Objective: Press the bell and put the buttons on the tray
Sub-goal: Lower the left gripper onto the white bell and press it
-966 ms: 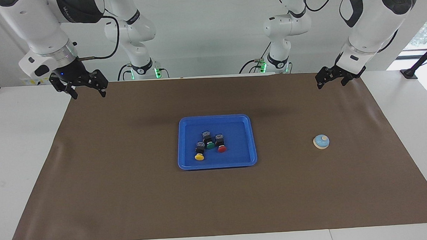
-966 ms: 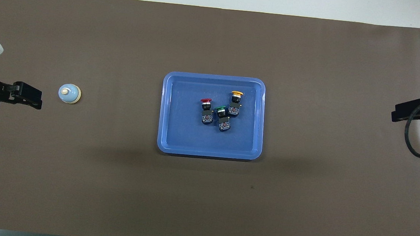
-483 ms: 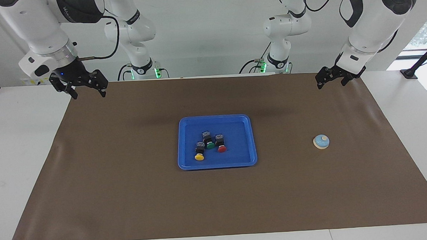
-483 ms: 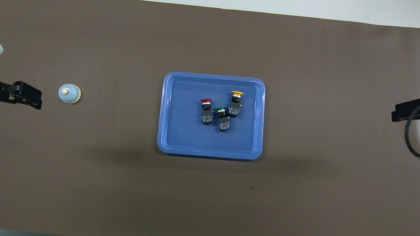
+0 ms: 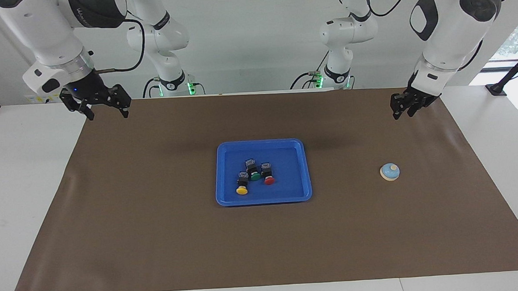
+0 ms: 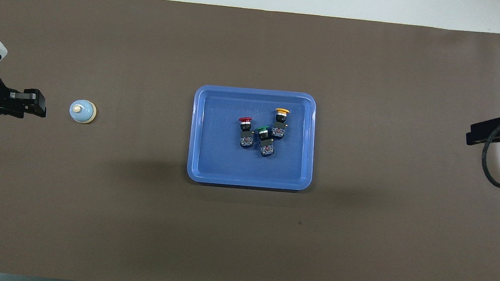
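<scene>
1. The tray sits mid-worktop with all three buttons in it: yellow button, green button and red button, bunched close together, so placing looks finished.
2. The bell stands alone on the brown mat toward the left arm's end of the worktop, apparently left for pressing.
3. The left tool hangs over the mat's edge nearest the robots; it is half open; whether it is closing I cannot tell.
4. The right tool waits, released and empty, over the middle of the mat's right edge.
</scene>
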Robot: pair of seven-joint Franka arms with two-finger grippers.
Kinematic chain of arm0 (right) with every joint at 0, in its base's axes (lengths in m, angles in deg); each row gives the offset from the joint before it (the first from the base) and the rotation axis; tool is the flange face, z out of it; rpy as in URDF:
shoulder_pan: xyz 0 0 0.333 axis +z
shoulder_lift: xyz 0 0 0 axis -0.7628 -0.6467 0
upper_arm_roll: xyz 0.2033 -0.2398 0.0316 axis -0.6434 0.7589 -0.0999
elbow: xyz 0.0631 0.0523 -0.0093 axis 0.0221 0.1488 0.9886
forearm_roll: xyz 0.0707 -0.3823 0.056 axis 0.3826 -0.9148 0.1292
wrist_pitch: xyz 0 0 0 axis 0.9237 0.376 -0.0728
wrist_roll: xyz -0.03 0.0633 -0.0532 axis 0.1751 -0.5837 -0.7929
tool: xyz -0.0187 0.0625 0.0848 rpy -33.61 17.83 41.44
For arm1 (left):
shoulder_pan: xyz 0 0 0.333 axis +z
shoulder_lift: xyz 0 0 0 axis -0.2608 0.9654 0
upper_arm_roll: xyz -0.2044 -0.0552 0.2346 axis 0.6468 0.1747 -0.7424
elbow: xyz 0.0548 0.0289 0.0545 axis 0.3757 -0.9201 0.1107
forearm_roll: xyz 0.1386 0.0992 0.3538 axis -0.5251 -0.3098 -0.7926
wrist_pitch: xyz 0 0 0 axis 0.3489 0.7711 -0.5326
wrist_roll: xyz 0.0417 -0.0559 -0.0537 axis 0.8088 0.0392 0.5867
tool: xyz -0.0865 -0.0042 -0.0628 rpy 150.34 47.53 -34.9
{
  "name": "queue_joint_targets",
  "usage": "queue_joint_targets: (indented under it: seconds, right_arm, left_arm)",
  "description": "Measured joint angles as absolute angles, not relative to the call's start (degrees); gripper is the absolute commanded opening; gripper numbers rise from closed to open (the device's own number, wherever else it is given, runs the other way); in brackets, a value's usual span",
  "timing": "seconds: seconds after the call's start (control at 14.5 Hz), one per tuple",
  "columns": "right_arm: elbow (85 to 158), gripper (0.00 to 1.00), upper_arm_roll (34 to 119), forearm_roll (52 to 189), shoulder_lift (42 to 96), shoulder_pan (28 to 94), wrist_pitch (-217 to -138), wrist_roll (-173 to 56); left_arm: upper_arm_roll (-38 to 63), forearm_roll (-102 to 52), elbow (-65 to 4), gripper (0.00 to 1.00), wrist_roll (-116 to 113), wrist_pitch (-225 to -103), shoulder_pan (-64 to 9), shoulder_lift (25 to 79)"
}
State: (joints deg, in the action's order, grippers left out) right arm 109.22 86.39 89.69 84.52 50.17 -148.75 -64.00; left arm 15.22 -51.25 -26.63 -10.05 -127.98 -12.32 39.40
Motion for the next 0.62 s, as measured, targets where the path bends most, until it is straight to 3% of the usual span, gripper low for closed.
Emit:
queue_joint_targets:
  seconds: [0.62]
  right_arm:
    - [109.2, 1.00, 86.4, 89.7, 84.5, 50.2, -148.7, -64.0]
  left_arm:
    - [14.9, -51.2, -32.3, 0.00, -10.1, -147.9, -9.3, 52.1]
